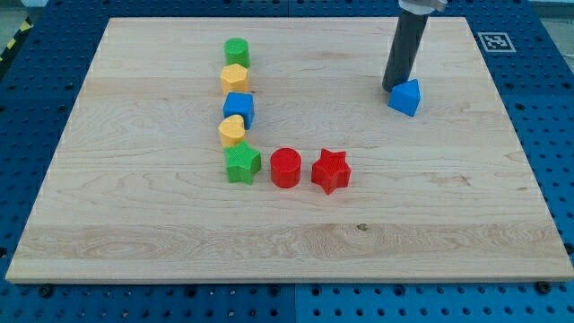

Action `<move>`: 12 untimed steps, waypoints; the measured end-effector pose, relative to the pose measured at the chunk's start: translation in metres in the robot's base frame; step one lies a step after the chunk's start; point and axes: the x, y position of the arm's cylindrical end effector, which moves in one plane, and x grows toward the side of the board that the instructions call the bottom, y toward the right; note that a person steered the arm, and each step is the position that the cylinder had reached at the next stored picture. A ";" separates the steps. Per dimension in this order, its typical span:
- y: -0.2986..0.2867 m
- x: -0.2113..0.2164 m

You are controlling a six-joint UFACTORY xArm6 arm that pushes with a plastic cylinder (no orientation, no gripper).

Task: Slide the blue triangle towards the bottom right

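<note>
A: Nearest the camera: bare front edge of the table (287, 269). Next up, a red star (330, 170), a red cylinder (286, 167) to its left, then a green star (242, 163).

B: The task's block?

A: The blue triangle (405, 97) sits up and to the right of the red star, well apart from it.

B: End effector state?

A: No jaws to open. It is a plain rod, holding nothing. My tip (395, 89) sits at the triangle's upper-left side, seemingly touching, though I cannot be sure from this angle.

B: Risks?

A: An off-centre push could spin the triangle off my tip. Too long a push could run it off the table's right edge. The red star looks safely clear.
</note>
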 end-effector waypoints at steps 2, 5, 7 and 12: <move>0.005 0.033; 0.062 0.083; 0.087 0.100; 0.052 0.117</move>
